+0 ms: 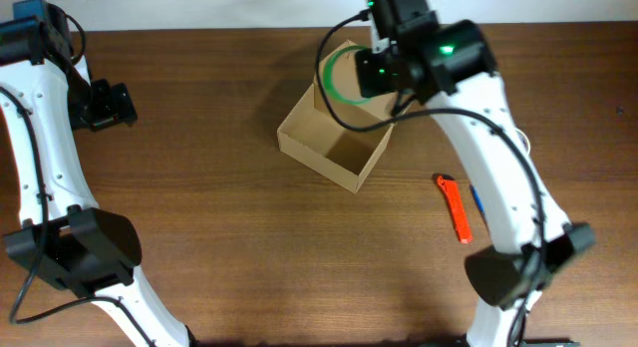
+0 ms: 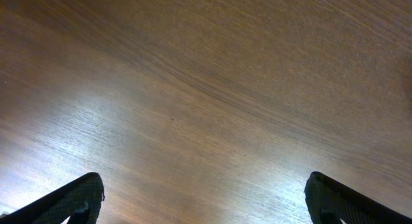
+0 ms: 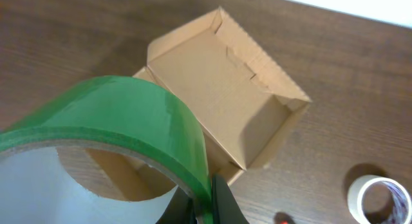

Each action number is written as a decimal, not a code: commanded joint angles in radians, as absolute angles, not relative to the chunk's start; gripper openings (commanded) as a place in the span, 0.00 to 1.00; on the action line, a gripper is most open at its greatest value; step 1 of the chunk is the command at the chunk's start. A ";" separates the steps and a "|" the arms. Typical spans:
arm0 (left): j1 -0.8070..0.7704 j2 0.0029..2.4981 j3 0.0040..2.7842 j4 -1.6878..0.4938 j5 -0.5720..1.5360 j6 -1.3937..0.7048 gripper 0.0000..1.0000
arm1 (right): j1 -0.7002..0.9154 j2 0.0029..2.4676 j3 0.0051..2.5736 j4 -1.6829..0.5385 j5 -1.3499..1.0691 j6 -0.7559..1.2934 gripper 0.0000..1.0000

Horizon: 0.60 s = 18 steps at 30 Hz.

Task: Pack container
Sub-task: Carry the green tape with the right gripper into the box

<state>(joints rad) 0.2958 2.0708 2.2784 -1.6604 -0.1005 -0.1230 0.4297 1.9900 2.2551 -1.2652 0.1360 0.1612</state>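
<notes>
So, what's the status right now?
Right hand shut on green tape roll, above the far edge of the open cardboard box. Left hand open, empty, off to the side. Box empty, nothing blocking it.

Tan, green and brown, with one spot of orange-red.
Plain tan cardboard for the box; glossy bright green on the roll of tape, with a tan inner rim; dark brown table streaked all over with fine wood grain; orange-red tool beside a thin blue sliver; whitish second roll; white shells and black joints on left arm and right arm, plus a small green light.
</notes>
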 commanded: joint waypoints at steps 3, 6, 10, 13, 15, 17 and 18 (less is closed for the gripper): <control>0.297 2.075 2.275 -1.661 -0.090 -0.118 1.00 | 0.433 2.115 2.261 -1.244 0.124 0.123 0.03; 0.297 2.075 2.275 -1.661 -0.090 -0.118 1.00 | 0.433 2.175 2.261 -1.222 0.069 0.104 0.04; 0.297 2.075 2.275 -1.661 -0.090 -0.118 1.00 | 0.433 2.231 2.261 -1.196 0.056 0.103 0.04; 0.297 2.075 2.275 -1.661 -0.090 -0.118 1.00 | 0.433 2.255 2.261 -1.185 0.017 0.074 0.04; 0.297 2.075 2.275 -1.661 -0.090 -0.118 1.00 | 0.433 2.268 2.261 -1.184 -0.001 0.070 0.04; 0.297 2.075 2.275 -1.661 -0.090 -0.118 1.00 | 0.433 2.282 2.260 -1.184 -0.006 0.070 0.04; 0.297 2.075 2.275 -1.661 -0.090 -0.118 1.00 | 0.433 2.290 2.259 -1.184 -0.008 0.070 0.04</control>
